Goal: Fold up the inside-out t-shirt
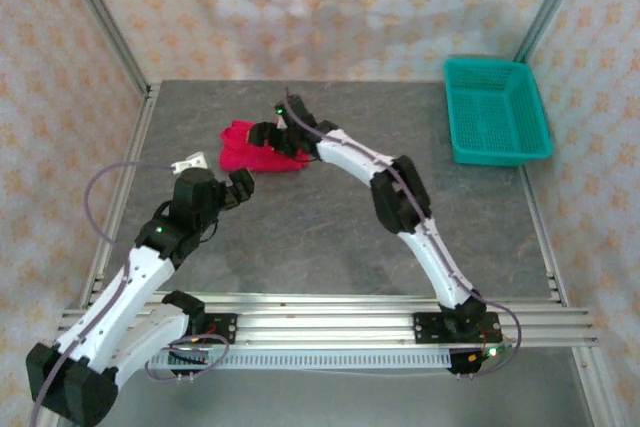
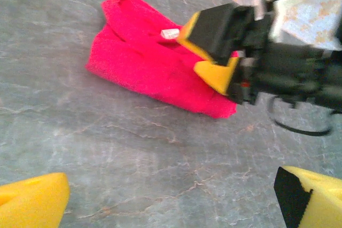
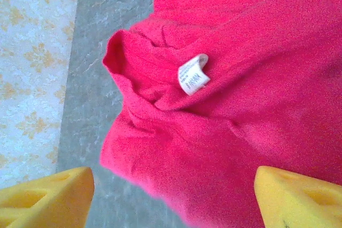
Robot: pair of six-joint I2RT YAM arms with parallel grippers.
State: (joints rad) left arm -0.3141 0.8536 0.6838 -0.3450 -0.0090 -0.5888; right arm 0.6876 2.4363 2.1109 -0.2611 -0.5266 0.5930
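- Top view: the shirt [image 1: 245, 155] is lying in a bunched red heap on the bench [image 1: 330, 237], left of middle toward the far side. It's well apart from the teal basket [image 1: 497, 112], which is sitting at the far right corner.
- Same view: the right pincer [image 1: 270, 137] is reaching across and hanging over the right part of the shirt. The left pincer [image 1: 238, 187] is sitting near the shirt on the near-left side, not touching it.
- Left wrist view: the left pincer's yellow fingers [image 2: 32, 198] are showing in both bottom corners, spread wide. There's only bare bench between them, so it's gaping and gripping nothing.
- Same view: the shirt is lying just ahead with its white tag [image 2: 170, 33] facing up. The right pincer is hovering over the shirt's right end with its jaws parted, and I'm not seeing any cloth pinched between them.
- Right wrist view: the shirt is lying crumpled right below, tag up among the folds, with bench showing along the left. The right pincer's fingers [image 3: 48, 198] are sitting well apart in the bottom corners, over the cloth's near edge and not clamping it. Can't tell if the tips are brushing the fabric.
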